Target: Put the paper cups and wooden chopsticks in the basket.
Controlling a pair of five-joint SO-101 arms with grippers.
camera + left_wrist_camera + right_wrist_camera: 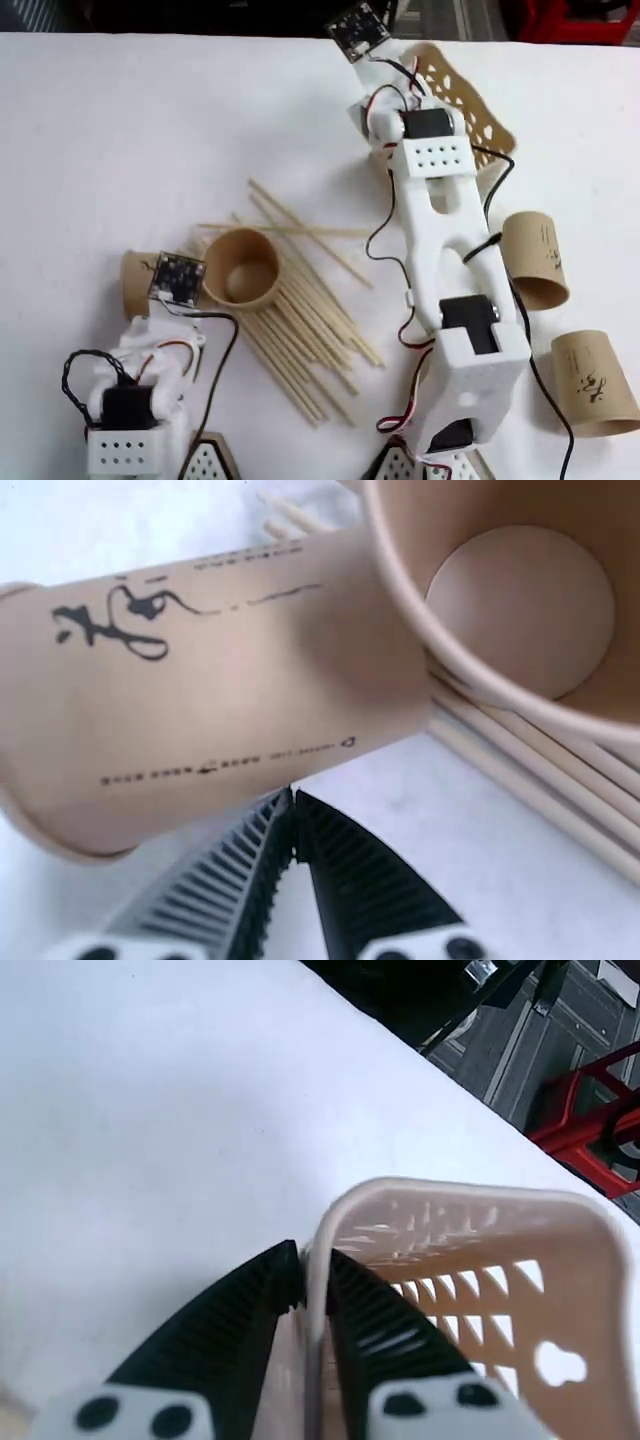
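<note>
A pale perforated basket (480,1260) stands tilted at the table's far side, seen in the high view as the basket (462,88). My right gripper (314,1282) is shut on its rim, one finger on each side of the wall. A heap of wooden chopsticks (300,325) lies mid-table, with a paper cup (241,265) on it, mouth up. Another cup (200,680) lies on its side beside that one. My left gripper (293,802) is shut and empty, its tips at this lying cup's wall. Two more cups (535,260) (595,383) lie on their sides at the right.
The right arm (445,250) stretches from the near edge across the table to the basket, between the chopsticks and the two right-hand cups. Bare white tabletop (120,130) spreads over the far left. Dark floor and red furniture (590,1110) lie beyond the far edge.
</note>
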